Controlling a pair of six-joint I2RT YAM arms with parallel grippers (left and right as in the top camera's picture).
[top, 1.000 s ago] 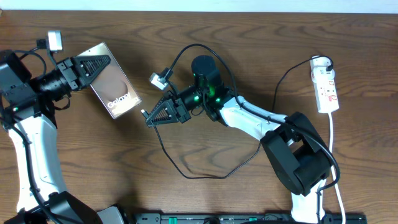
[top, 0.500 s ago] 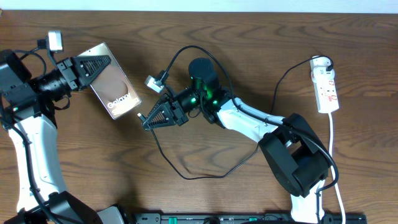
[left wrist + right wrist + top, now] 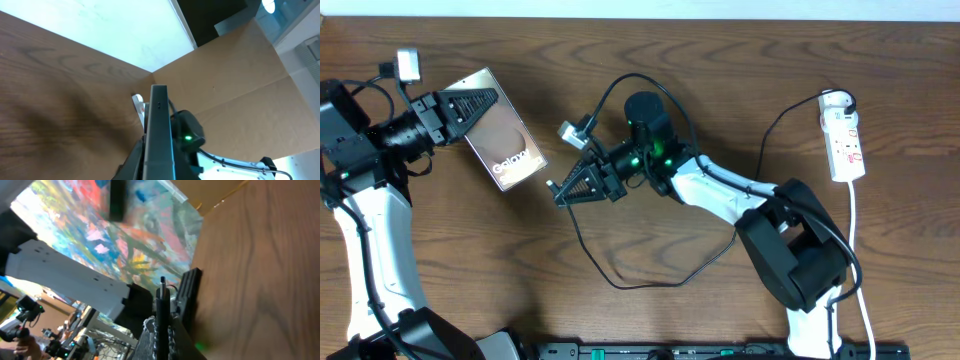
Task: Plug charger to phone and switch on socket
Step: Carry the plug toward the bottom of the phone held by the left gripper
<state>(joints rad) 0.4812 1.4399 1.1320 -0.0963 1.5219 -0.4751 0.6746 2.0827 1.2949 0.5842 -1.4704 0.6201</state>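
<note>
The phone (image 3: 506, 143), brownish with white lettering, is held off the table by my left gripper (image 3: 470, 108), which is shut on its upper end. In the left wrist view the phone (image 3: 159, 130) shows edge-on between the fingers. My right gripper (image 3: 568, 187) is shut on the charger plug (image 3: 551, 184), its tip a short gap right of the phone's lower end. The plug tip (image 3: 162, 287) sticks up between the fingers in the right wrist view. The black charger cable (image 3: 650, 282) loops over the table to the white socket (image 3: 844, 138) at the far right.
The socket's white cord (image 3: 858, 250) runs down the right edge. A black rail (image 3: 720, 350) lies along the table's front edge. The right arm's base (image 3: 800, 265) stands at the front right, the left arm (image 3: 380, 250) at the left.
My right gripper with the plug moved left toward the phone, then came back slightly right. The left gripper and phone have not moved.
</note>
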